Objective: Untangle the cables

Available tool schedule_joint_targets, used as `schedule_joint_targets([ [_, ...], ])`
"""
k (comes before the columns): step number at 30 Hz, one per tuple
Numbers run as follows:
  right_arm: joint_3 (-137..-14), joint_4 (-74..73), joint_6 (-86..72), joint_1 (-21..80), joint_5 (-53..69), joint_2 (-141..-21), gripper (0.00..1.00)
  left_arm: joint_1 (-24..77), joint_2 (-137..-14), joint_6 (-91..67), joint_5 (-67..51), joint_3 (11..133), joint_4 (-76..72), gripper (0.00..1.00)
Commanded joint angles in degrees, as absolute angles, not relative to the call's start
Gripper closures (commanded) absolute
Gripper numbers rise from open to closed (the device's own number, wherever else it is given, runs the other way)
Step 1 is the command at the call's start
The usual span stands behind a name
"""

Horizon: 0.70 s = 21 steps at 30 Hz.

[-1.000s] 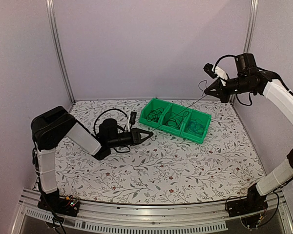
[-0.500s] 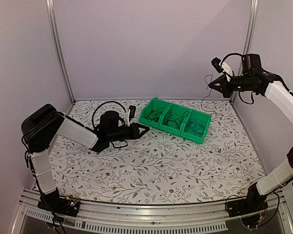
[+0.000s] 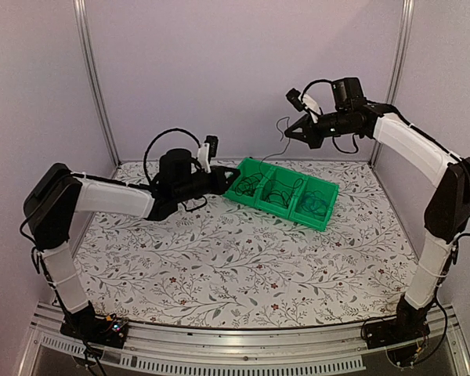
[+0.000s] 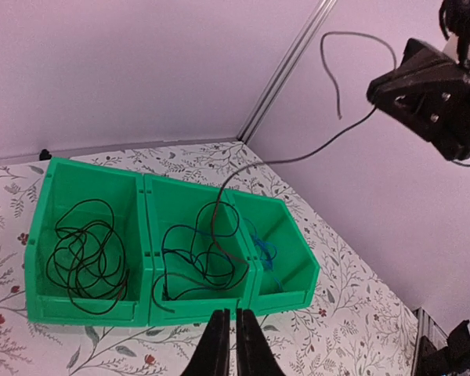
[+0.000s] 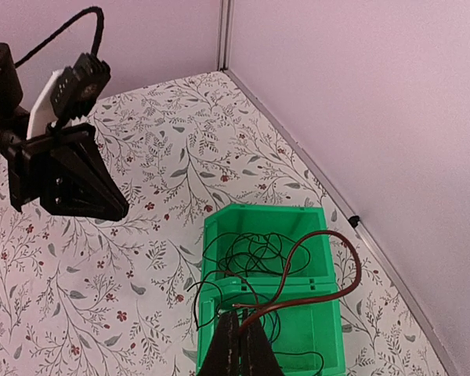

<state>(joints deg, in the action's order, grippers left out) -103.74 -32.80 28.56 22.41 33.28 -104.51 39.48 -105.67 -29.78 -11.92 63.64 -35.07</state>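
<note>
A green three-compartment bin (image 3: 312, 220) stands at the back of the table. Its left compartment holds black cable loops (image 4: 82, 258), the middle one dark loops (image 4: 196, 266), and the right one a blue-teal cable (image 4: 264, 252). My right gripper (image 3: 291, 133) hangs high above the bin, shut on a thin dark brown cable (image 5: 352, 274). That cable (image 4: 298, 159) curves down slack into the middle compartment, and its short free end curls above the jaws. My left gripper (image 3: 229, 179) is shut on nothing. It sits low at the bin's left end, with its tips (image 4: 228, 315) pointing sideways toward the bin.
Purple walls and metal corner posts (image 3: 94, 86) enclose the floral table (image 3: 243, 266). Thick black hoses loop off both wrists. In the right wrist view the left gripper (image 5: 121, 210) shows at the upper left, away from the bin (image 5: 266, 210).
My right gripper swung left, out over the bin, and the cable it holds went from taut to slack. My left gripper moved up and back to the bin's left end.
</note>
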Motion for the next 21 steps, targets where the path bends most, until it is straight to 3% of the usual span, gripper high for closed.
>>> schedule_joint_targets([
  [1, -114.0, -30.6, 26.6, 24.3, 32.6, -108.2, 1.00, 38.3, -100.7, -27.5, -6.2, 58.4, -30.8, 0.97],
  [11, -127.8, -25.4, 24.9, 26.2, 29.7, -119.0, 1.00, 37.8, -92.3, -27.4, -2.5, 45.5, -28.8, 0.95],
  [21, -128.4, -25.1, 26.4, 27.5, 26.8, -128.2, 1.00, 37.5, -88.6, -25.6, -0.8, 42.5, -26.6, 0.94],
])
